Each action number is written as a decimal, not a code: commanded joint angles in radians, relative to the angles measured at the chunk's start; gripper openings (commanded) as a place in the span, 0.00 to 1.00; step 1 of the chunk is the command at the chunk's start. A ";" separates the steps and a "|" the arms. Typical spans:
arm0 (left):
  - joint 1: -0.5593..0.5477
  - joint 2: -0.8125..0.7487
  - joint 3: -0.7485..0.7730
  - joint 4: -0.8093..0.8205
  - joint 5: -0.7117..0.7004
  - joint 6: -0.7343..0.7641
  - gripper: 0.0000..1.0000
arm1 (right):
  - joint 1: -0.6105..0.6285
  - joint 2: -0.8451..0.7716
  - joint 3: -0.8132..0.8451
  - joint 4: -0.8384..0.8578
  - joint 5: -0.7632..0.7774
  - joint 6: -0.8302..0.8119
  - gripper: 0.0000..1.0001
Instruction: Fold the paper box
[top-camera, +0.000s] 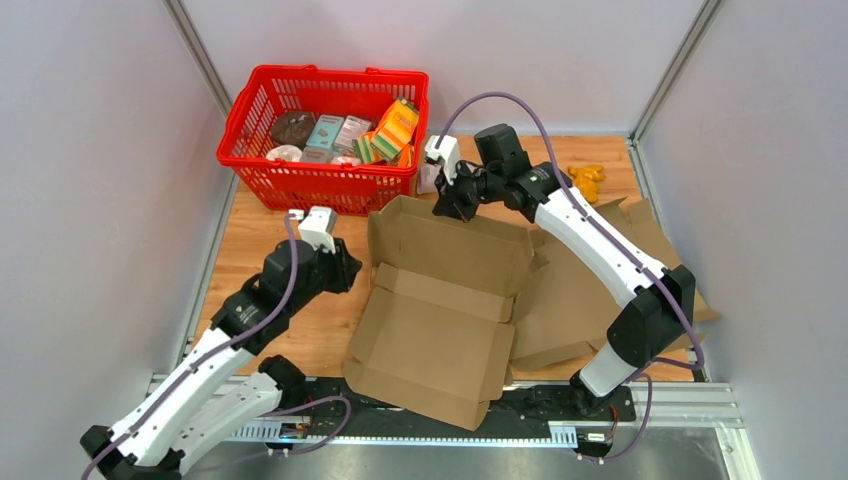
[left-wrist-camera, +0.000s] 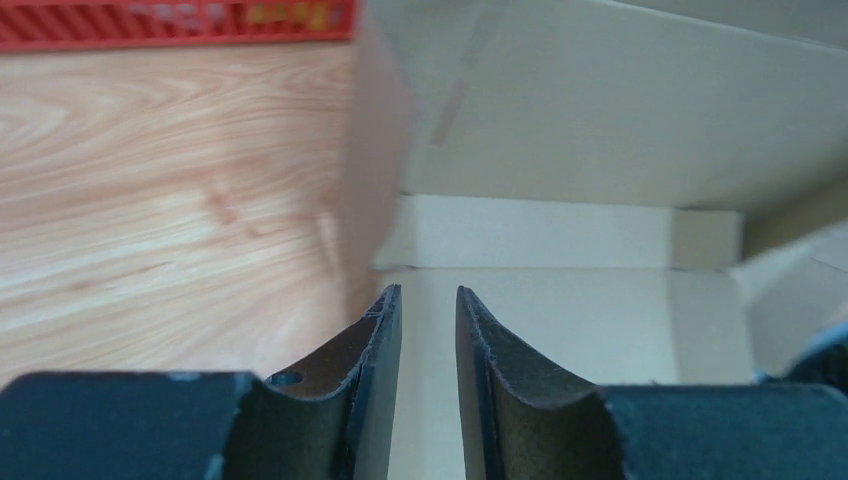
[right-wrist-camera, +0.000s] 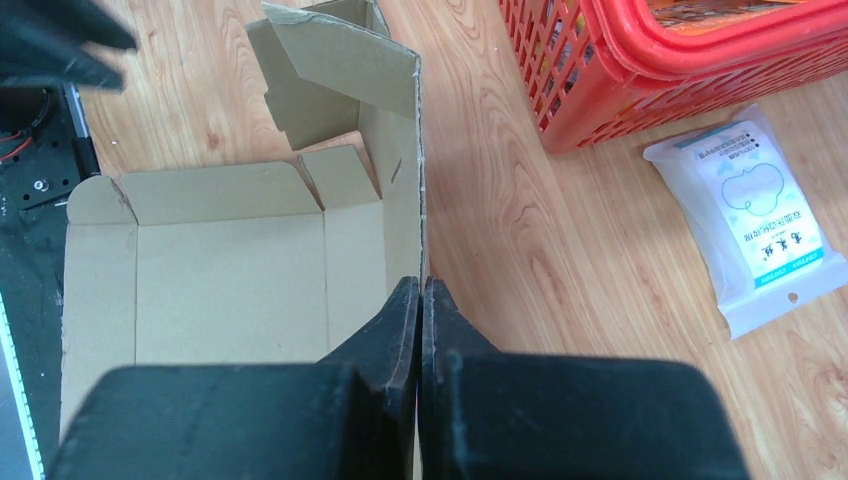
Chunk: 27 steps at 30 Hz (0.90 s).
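The brown paper box (top-camera: 440, 300) lies open in the middle of the table, its back wall and left wall raised. My right gripper (top-camera: 447, 205) is shut on the top edge of the back wall; in the right wrist view the wall's thin edge (right-wrist-camera: 420, 170) runs straight into the closed gripper (right-wrist-camera: 420, 285). My left gripper (top-camera: 350, 270) sits at the box's left wall. In the left wrist view the gripper (left-wrist-camera: 428, 295) shows a narrow gap with nothing in it, and the box's inside (left-wrist-camera: 600, 120) lies ahead.
A red basket (top-camera: 330, 72) with packaged goods stands at the back left, and also shows in the right wrist view (right-wrist-camera: 640, 70). A white packet (right-wrist-camera: 760, 220) lies beside it. More flat cardboard (top-camera: 570, 290) lies under the right arm. A yellow object (top-camera: 587, 180) sits at the back right.
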 joint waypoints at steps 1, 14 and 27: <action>-0.133 -0.009 -0.040 0.106 -0.008 -0.098 0.34 | 0.015 -0.018 0.008 0.073 0.034 0.033 0.00; -0.316 0.637 0.253 0.083 -0.356 -0.027 0.33 | 0.018 -0.023 0.007 0.061 0.045 0.036 0.00; -0.235 0.733 0.175 0.130 -0.362 -0.090 0.55 | 0.017 -0.032 0.007 0.030 -0.012 0.011 0.00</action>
